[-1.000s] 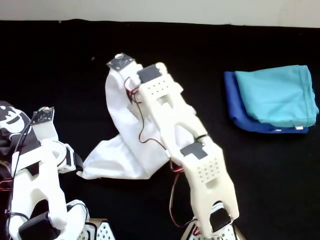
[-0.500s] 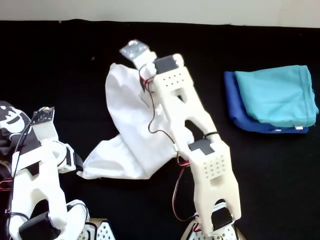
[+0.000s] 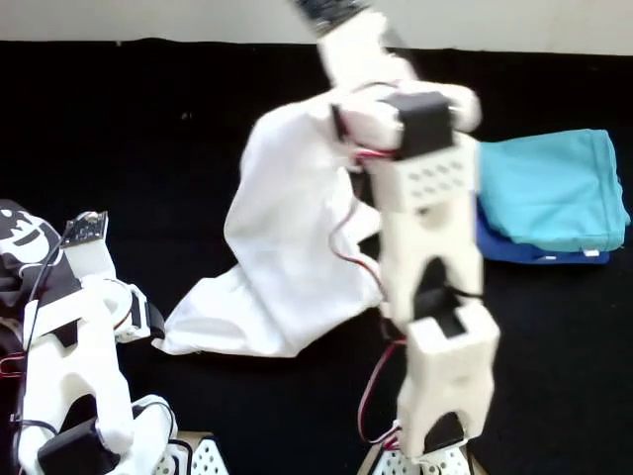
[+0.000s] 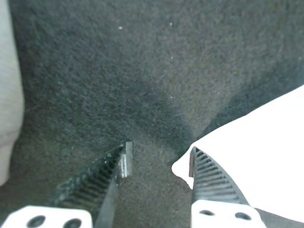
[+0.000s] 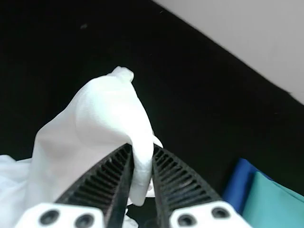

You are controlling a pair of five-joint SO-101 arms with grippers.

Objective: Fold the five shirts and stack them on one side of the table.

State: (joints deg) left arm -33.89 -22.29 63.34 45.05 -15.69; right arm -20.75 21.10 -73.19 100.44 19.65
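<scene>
Hanging in a long drape from the raised right gripper (image 5: 141,151), jaws pressed together on a bunched fold of it: the white shirt (image 3: 287,247), upper end held up off the table toward the far side, lower end lying spread on the black table cover (image 3: 148,129) near the middle. Pinched tight, with cloth bulging out past the fingertips in the right wrist view. Spread wide and holding nothing: the left gripper (image 4: 160,154), close over the black cover, with a corner of the white shirt just beside one finger (image 4: 206,175). Standing at the near left in the high view, the left arm (image 3: 74,346), next to a black garment (image 3: 20,242) with a white print, bunched at the table's left edge. Over to the right and somewhat far: a folded teal shirt (image 3: 549,188) lying on top of a folded blue shirt (image 3: 495,237), with the blue showing along the left and near sides. Rising tall between the white shirt and that stack, the right arm (image 3: 425,218), covering part of the blue shirt's left edge. Beyond the table's far edge, a pale wall (image 3: 148,20).
</scene>
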